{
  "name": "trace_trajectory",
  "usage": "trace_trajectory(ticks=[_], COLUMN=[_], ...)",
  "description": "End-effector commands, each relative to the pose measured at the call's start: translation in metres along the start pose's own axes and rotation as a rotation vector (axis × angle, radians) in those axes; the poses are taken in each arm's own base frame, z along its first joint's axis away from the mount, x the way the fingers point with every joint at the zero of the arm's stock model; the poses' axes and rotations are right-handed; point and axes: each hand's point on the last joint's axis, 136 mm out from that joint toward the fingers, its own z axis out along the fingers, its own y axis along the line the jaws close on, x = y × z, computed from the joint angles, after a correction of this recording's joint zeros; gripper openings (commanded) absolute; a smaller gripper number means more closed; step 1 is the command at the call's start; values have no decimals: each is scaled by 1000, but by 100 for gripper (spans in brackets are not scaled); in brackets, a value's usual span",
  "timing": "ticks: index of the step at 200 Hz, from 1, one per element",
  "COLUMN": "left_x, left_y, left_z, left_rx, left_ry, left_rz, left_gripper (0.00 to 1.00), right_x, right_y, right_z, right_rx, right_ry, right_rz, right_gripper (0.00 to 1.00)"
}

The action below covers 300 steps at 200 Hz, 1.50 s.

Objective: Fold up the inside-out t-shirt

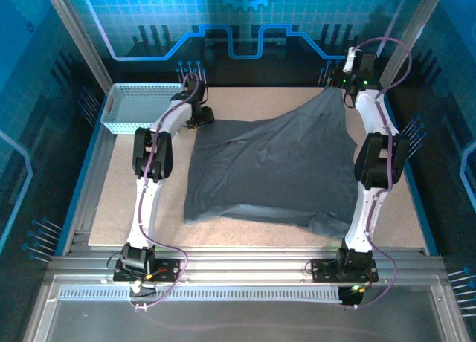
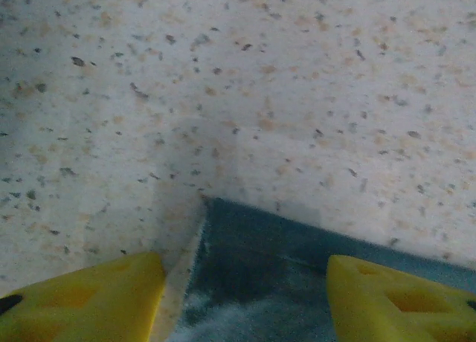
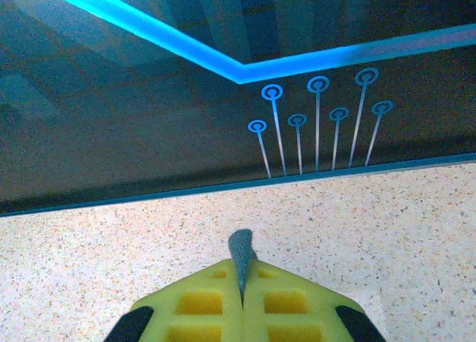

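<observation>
At the far left of the desk (image 1: 111, 208) we saw a light blue mesh basket (image 1: 137, 108), its right end crowded by the left arm. Just right of it, the left claw (image 1: 199, 119) sat low at the shirt's far left corner. From overhead its dark body hid the tips, so we could not tell there how they stood. The left wrist view settled it: the two yellow fingers (image 2: 89, 301) stood apart, cut off by the bottom edge. A dark corner of cloth lay flat on the speckled desk between them, gripped by neither.

The inside-out t-shirt (image 1: 275, 167) lay spread across the middle of the desk, dark grey and rumpled. Its right part was drawn up toward the far right corner, and we found the sleeves and collar hard to pick out.

There the right claw (image 3: 243, 282) was clamped on it. From above we saw the cloth rising to a point under the wrist. The right wrist view added a thin sliver of grey fabric pinched between the closed yellow pads, with the blue-lit wall behind.
</observation>
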Motion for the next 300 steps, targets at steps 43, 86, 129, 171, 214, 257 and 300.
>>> trace_trajectory(ticks=[43, 86, 129, 171, 214, 257, 300], left_x=[3, -2, -29, -66, -83, -77, -64], left_y=[5, 6, 12, 23, 18, 19, 21], left_z=[11, 12, -11, -70, -106, -106, -111], left_rx=[-40, -35, -23, 5, 85, 103, 135], left_ry=[28, 26, -60, -249, -344, -326, -301], left_rz=[-15, -36, -88, -167, -190, -210, -245], left_gripper=[39, 16, 0, 0, 0, 0, 0], right_x=[-1, 0, -6, -19, -32, -36, -27], right_y=[5, -3, -8, -18, -5, 7, 13], right_z=[-7, -7, -10, -16, -22, -26, -46], right_rx=[-18, -8, -15, -24, -100, -131, -130], right_ry=[-11, -10, -25, -63, -102, -113, -102], right_rz=[-16, -3, 5, 30, 21, 2, 41], right_gripper=[0, 0, 0, 0, 0, 0, 0])
